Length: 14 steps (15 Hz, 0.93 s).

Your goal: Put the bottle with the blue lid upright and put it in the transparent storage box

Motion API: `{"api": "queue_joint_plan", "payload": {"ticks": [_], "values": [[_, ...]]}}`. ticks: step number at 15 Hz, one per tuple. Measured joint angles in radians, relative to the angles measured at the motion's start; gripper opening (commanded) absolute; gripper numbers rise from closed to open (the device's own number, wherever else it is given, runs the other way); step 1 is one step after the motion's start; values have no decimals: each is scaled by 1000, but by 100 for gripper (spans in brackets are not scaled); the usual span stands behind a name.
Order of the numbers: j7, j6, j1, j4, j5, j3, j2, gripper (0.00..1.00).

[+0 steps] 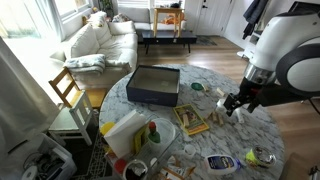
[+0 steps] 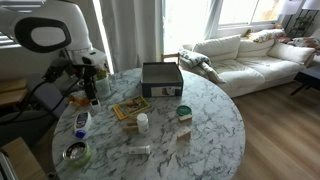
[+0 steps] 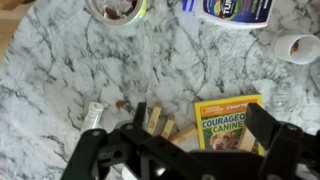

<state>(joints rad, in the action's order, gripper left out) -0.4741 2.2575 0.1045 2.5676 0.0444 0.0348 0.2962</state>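
In an exterior view, a dark box sits mid-frame on the round marble table, a yellow book below and right of it. A white sofa fills the upper left.

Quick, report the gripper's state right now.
Gripper: open, fingers spread wide, holding nothing.

Table: round, grey-veined marble.
Windows: bright daylight, beyond the table.
Sofa: cream, beyond the table.
Floor: wood planks around the table.
Chair: wooden, just beside the table.
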Motion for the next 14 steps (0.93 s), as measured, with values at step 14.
{"api": "queue_joint_plan", "payload": {"ticks": [14], "values": [[-130, 0, -4, -10, -179, -49, -193, 100]]}}
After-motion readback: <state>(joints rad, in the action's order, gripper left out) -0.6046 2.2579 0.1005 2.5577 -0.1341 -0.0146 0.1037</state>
